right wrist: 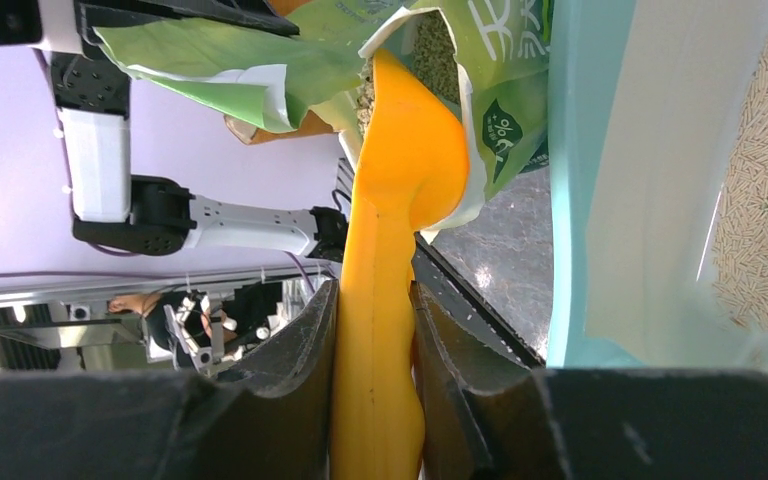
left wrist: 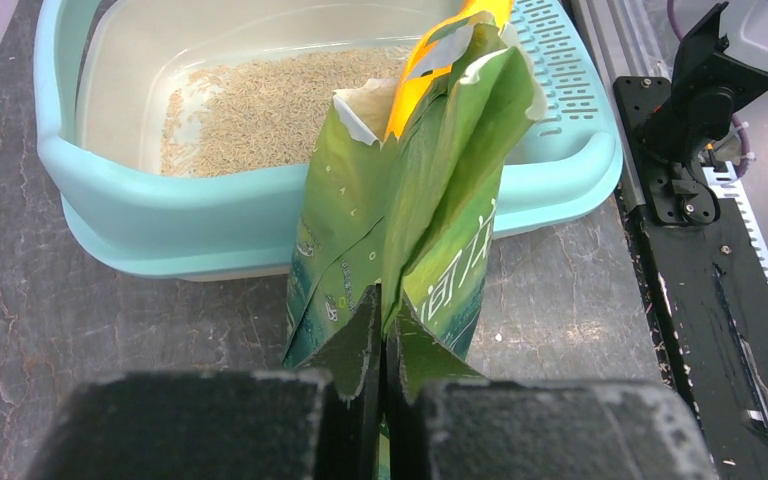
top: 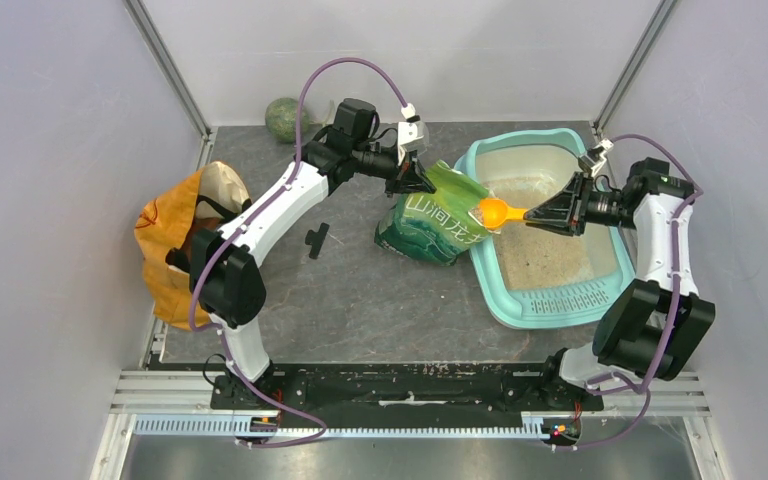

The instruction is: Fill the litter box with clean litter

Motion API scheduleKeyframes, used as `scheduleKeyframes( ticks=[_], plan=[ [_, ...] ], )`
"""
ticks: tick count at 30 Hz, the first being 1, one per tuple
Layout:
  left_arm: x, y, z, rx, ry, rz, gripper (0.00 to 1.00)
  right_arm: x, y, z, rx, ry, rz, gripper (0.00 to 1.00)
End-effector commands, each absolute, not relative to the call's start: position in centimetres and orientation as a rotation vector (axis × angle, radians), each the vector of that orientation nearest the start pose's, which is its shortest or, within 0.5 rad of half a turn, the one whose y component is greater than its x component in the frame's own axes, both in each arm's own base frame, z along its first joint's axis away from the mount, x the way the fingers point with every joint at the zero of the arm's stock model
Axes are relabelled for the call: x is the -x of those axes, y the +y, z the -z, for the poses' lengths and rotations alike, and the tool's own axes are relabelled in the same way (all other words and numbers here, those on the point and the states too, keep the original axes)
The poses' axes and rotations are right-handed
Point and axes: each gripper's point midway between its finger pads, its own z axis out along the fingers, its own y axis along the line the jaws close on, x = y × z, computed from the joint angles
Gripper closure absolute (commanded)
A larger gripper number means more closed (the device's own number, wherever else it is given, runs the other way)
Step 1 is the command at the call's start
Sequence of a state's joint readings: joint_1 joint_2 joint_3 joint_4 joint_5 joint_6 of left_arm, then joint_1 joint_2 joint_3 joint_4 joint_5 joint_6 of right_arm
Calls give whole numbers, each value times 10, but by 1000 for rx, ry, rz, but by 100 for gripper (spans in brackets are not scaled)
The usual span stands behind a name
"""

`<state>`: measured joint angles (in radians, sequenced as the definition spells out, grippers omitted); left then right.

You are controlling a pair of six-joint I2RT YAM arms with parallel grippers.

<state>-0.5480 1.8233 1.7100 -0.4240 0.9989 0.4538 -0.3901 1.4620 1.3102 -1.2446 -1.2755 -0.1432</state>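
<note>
The light-teal litter box lies at the right, with beige litter over part of its floor; it also shows in the left wrist view with litter inside. A green printed pouch stands against its left rim. My left gripper is shut on the pouch's top edge. My right gripper is shut on the handle of an orange scoop, whose bowl sits in the pouch's open mouth. The litter inside the pouch is mostly hidden.
An orange sack lies at the left wall under the left arm. A greenish ball sits at the back. A small black part lies on the grey table left of the pouch. The slotted grille is at the box's near end.
</note>
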Motion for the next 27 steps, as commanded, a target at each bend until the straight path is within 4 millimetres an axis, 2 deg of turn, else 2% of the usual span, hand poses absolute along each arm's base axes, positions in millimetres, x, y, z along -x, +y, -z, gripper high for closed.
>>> scheduleKeyframes(
  ticks=[1, 11, 27],
  plan=[
    [-329, -376, -355, -1465, 1065, 1026, 98, -270, 63, -282, -161, 2139, -1588, 100],
    [-331, -379, -356, -1460, 1060, 1032, 98, -262, 56, -271, -278, 2141, -1630, 100],
    [-331, -381, -354, -1462, 1054, 1053, 98, -254, 50, -262, -307, 2166, -1593, 100]
  ],
)
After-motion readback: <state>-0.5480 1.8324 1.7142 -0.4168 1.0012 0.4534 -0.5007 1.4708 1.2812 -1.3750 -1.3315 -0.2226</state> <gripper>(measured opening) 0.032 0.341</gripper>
